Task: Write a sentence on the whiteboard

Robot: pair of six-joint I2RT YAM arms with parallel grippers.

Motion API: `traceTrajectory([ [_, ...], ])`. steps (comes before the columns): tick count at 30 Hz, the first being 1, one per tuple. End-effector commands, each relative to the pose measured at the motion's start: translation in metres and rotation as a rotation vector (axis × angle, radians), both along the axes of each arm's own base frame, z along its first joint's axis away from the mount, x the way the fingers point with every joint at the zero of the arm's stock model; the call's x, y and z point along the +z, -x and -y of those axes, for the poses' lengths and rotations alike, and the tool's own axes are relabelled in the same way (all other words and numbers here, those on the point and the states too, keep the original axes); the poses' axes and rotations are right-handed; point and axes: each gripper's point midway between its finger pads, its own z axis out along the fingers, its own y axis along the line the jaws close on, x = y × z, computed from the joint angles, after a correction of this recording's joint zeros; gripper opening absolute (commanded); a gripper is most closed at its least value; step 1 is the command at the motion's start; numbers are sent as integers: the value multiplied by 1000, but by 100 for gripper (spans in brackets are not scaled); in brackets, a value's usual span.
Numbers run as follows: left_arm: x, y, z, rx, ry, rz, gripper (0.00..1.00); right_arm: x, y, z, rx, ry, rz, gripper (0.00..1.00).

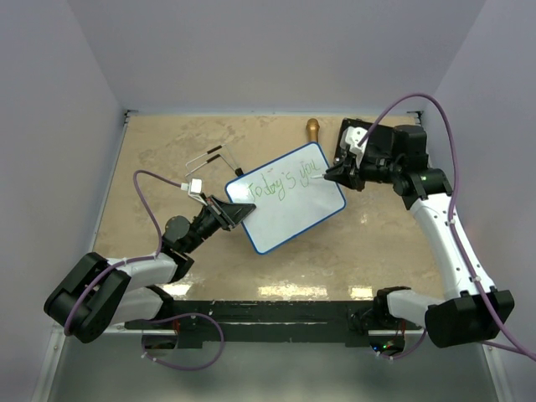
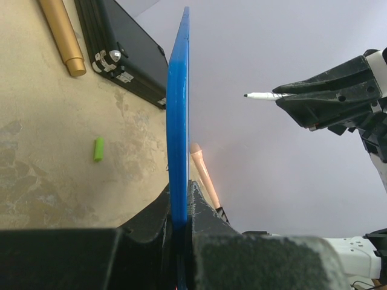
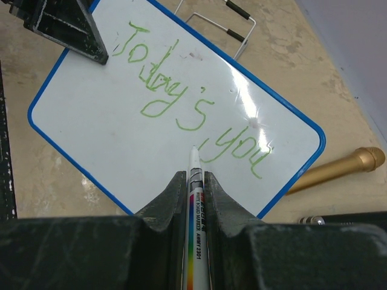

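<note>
The whiteboard [image 1: 289, 199], white with a blue rim, is held tilted off the table and bears green writing "Today's you". My left gripper [image 1: 230, 211] is shut on its left edge; in the left wrist view the board's blue edge [image 2: 178, 121] stands upright between the jaws. My right gripper [image 1: 333, 176] is shut on a white marker [image 3: 196, 205] with a rainbow stripe. The marker tip [image 3: 194, 148] points at the board [image 3: 121, 139] just below the writing, a little off its face. The left wrist view shows the marker [image 2: 266, 95] apart from the board.
A black case [image 2: 124, 51] lies at the back right, with a gold cylinder [image 1: 312, 130] beside it. A small green cap [image 2: 98, 148] lies on the tan table. A wire stand with black ends [image 1: 209, 157] lies behind the board. Grey walls close in on three sides.
</note>
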Motion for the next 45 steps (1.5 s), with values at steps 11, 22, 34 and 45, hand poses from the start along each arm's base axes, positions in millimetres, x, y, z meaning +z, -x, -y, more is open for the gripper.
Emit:
traceTrajectory([
  [11,171,59,-44,39,407,670,0,8,12,-7,79,3,31,0],
  [22,171,59,-44,42,400,672,0,6,14,-10,89,9,28,0],
  [34,170,60,-45,45,398,669,0,5,15,-12,99,12,30,0],
  [45,167,63,-47,46,391,667,0,24,-22,5,-136,-1,73,0],
])
